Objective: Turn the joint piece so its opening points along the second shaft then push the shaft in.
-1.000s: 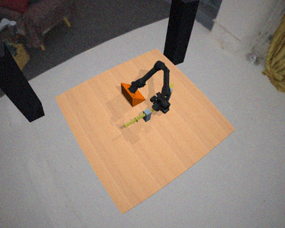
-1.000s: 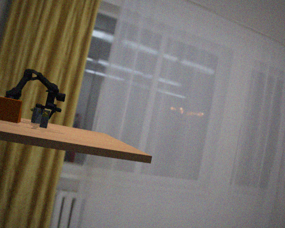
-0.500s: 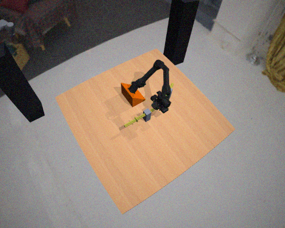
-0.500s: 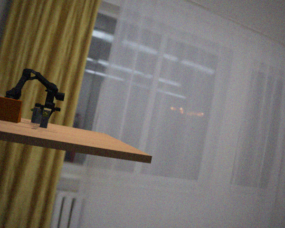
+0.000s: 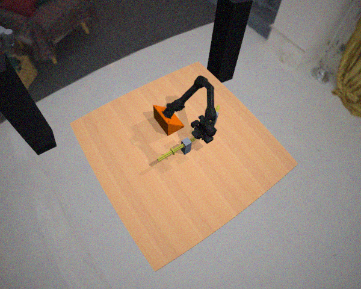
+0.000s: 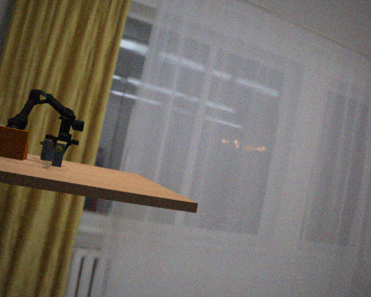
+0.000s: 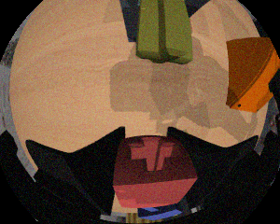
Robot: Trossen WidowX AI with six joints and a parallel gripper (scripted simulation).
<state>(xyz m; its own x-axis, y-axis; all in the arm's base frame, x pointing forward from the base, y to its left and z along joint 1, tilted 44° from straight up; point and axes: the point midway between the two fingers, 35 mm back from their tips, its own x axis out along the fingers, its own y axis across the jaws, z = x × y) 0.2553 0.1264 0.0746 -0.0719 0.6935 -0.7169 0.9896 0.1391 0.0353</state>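
Note:
My gripper is shut on the red square joint piece, one finger on each side. The piece's cross-shaped opening faces up the wrist view, toward the olive second shaft. The shaft's near end is apart from the piece, roughly in line with it, perhaps slightly right. The shaft runs through its grey block. The first shaft shows behind the arm, by its own block. The joint is hidden in the top and exterior views. A blue part shows below the piece.
An orange wedge-shaped block stands beside the arm's base on the wooden table top. The second shaft carries a small collar outside its block. Two black pillars stand beyond the table.

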